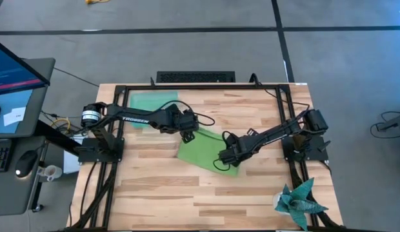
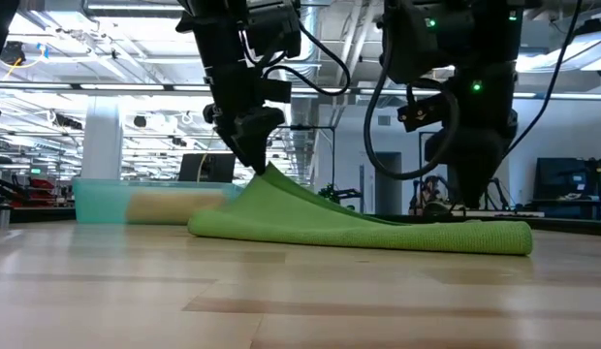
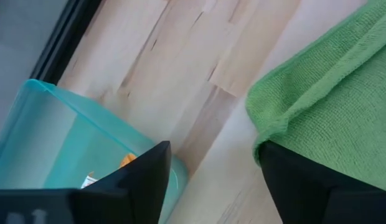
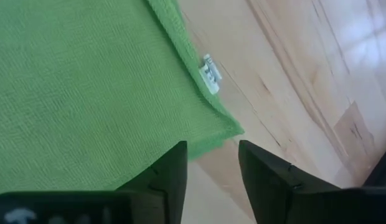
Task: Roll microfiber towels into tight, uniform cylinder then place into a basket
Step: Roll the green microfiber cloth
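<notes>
The lime green towel (image 1: 206, 153) lies spread on the table's middle, with its far left corner (image 2: 268, 176) raised off the wood. My left gripper (image 1: 187, 133) is open at that corner. My right gripper (image 1: 224, 159) is open over the towel's far edge, beside the corner that bears a white label (image 4: 208, 74). One of its fingers stands over the cloth and the other over bare wood. The teal basket (image 1: 148, 103) stands at the far left. A bit of orange (image 3: 127, 160) shows inside it, and the low view shows a blurred orange-tan roll (image 2: 174, 206) there. My left gripper's fingers stand apart, and one finger (image 3: 305, 180) meets the towel's far left corner (image 3: 263, 134). I cannot tell whether that finger is under or on the cloth. The fingers point down from above. The corner rises to the fingertips and the rest lies on the table. My right gripper: I cannot tell whether its fingers touch the towel.
A spiky teal star-shaped object (image 1: 300, 201) sits at the table's near right corner. Bare wood lies along the near half of the table (image 1: 187, 200). A dark frame runs around the table's edges (image 1: 206, 86).
</notes>
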Tool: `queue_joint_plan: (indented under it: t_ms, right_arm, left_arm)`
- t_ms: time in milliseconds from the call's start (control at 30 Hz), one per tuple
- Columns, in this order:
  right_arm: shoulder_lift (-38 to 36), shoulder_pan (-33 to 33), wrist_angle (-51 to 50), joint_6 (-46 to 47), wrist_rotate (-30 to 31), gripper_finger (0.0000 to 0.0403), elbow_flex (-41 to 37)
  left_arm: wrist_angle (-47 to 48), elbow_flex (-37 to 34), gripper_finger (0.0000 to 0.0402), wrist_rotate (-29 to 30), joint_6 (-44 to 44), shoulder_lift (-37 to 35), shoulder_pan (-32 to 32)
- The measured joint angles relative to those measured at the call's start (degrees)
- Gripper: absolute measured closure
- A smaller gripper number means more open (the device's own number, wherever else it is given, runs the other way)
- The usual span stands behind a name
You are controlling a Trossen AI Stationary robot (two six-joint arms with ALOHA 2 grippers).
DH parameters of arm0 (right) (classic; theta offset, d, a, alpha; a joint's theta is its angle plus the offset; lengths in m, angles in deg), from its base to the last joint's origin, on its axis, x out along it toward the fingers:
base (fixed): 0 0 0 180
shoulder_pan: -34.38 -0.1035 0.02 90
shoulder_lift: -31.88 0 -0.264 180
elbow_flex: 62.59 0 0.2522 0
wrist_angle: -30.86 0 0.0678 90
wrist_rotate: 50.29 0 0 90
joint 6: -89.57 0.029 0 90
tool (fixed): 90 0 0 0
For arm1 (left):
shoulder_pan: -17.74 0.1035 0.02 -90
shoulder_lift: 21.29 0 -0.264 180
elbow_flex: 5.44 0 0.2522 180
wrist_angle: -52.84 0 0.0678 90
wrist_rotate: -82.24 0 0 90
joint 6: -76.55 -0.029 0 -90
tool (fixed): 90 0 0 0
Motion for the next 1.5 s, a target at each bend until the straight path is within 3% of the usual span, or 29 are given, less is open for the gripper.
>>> queue_joint_plan:
  t_ms: [133, 267, 400, 633, 967, 1267, 1400, 1500]
  right_arm:
    - [0.0, -0.7, 0.6, -0.4, 2.0, 0.0242, 0.0]
    - [-0.1, -0.8, 8.9, -5.1, 2.7, 0.0254, -0.6]
    - [-0.1, -0.5, 18.9, -8.5, 1.5, 0.0267, -4.1]
    - [-0.2, -0.4, 25.7, -8.4, -1.7, 0.0277, -9.1]
    - [-0.5, -2.3, 25.5, -4.3, -4.9, 0.0277, -11.2]
    - [-0.5, -2.7, 24.1, -2.1, -6.8, 0.0277, -11.2]
    - [-0.3, -2.6, 23.7, -3.1, -7.0, 0.0277, -10.6]
    - [-0.1, -3.5, 22.0, -4.4, -4.5, 0.0277, -9.1]
  left_arm:
    - [0.0, 0.0, 0.0151, -0.2, 0.0, 0.0, 0.0]
    - [0.0, 0.0, 0.0151, -0.2, 0.1, 0.0, 0.0]
    - [0.5, 0.0, 0.0152, -0.2, 0.1, 0.0, -0.3]
    - [1.0, 0.0, 0.0152, -0.4, -1.4, 0.0, -0.4]
    - [1.1, 0.0, 0.0152, 1.2, -2.9, -0.5, -0.3]
    - [3.0, 0.0, 0.0152, 1.3, -2.9, -5.6, -0.2]
    - [3.2, -0.2, 0.0152, -3.3, -2.9, -5.9, -0.3]
    - [-2.9, -2.0, 0.0152, -8.7, -3.1, -5.0, -1.3]
